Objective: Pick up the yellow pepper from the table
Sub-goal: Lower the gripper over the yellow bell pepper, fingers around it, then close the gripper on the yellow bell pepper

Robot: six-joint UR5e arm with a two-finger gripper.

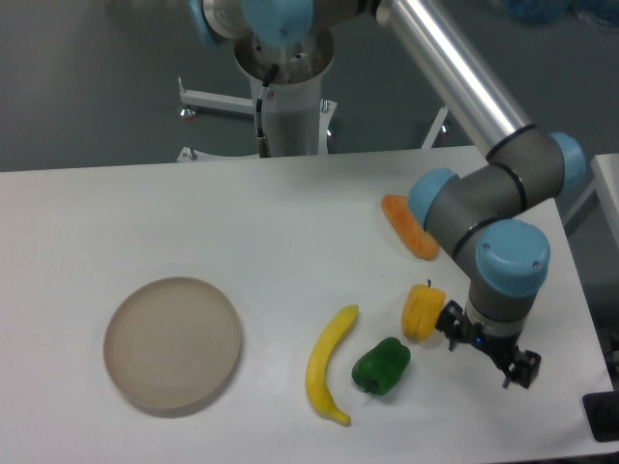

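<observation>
Just right of the middle of the tabletop (145, 208) sit two peppers: one yellow pepper (422, 310) and one green pepper (381, 366). The claw (481, 343), open and empty, hangs just beside the yellow one.

bright, even overhead light; soft faint shadows under my arm (484, 222) on the table (193, 213). glare streaks my metal tube. background behind it dim, slightly blurred.

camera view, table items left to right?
round plate → banana → green pepper → yellow pepper → gripper. The orange carrot-like piece lies farther back and overlaps the peppers' span, so it is left out of the order.
</observation>
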